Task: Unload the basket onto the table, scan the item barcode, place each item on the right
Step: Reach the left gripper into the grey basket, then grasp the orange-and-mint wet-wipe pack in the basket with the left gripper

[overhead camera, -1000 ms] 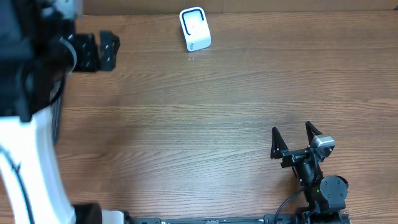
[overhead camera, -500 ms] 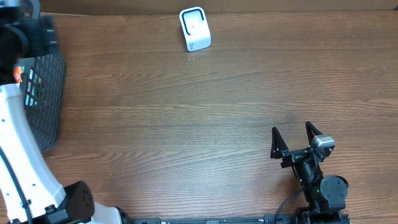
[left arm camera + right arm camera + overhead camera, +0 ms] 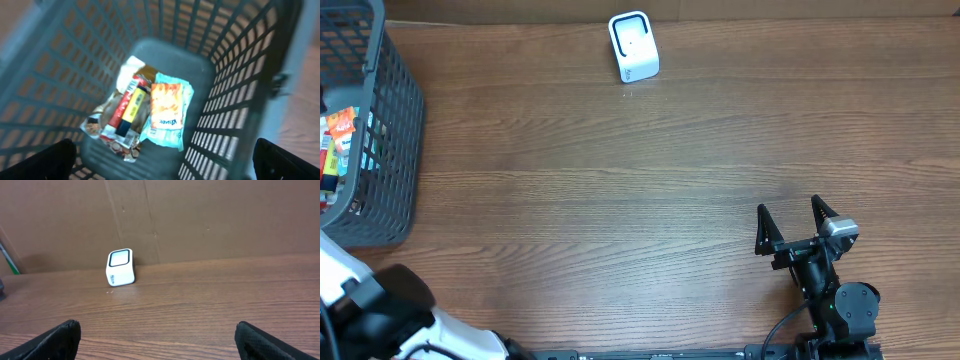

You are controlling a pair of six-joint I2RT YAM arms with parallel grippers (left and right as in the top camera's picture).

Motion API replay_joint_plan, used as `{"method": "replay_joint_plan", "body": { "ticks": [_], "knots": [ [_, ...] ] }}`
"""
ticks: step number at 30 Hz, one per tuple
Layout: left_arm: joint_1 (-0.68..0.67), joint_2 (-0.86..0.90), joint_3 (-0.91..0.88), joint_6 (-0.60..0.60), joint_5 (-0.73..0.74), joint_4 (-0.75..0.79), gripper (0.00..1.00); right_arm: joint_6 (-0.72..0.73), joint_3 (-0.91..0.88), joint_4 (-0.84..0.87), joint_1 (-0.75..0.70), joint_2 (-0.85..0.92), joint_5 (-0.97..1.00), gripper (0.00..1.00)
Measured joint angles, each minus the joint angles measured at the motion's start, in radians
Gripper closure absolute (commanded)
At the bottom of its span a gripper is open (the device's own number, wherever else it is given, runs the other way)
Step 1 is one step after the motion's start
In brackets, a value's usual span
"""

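While both pairs of jaws are spread wide and nothing is gripped, a brown wood-grain table (image 3: 620, 200) is seen filling the overhead view. A dark grey plastic mesh basket (image 3: 398, 110) is set on it at the upper left edge of the frame, partly cut off. The white-bodied left arm (image 3: 365, 310) is seen in the lower left corner. Its jaws are hidden from overhead, but in the left wrist view their dark fingertips (image 3: 47, 160) are shown at the two lower corners, far apart, with the basket's inside looked down into between them. The black right arm (image 3: 825, 275) is placed at the lower right, its open jaws pointed toward the top of the frame over bare table. A small white box-shaped scanner (image 3: 633, 46) is stood at the top centre, well apart from both arms and the basket. On the basket floor an orange and pale-blue packet (image 3: 166, 114) is laid just beside a yellow and red packet (image 3: 130, 107), with crumpled wrappers (image 3: 102, 127) around them; any barcode is too blurred to be made out.
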Motion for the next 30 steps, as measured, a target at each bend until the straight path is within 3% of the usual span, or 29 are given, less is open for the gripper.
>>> {"method": "replay_joint_plan", "body": {
  "ticks": [12,30],
  "knots": [
    [0.031,0.245,0.000,0.099,0.094,0.004,0.00,0.000,0.000,0.000,0.000,0.000,0.000,0.00],
    [0.027,0.511,0.000,0.117,0.118,0.021,0.00,0.000,0.000,0.000,0.000,0.000,0.000,0.00]
  ]
}}
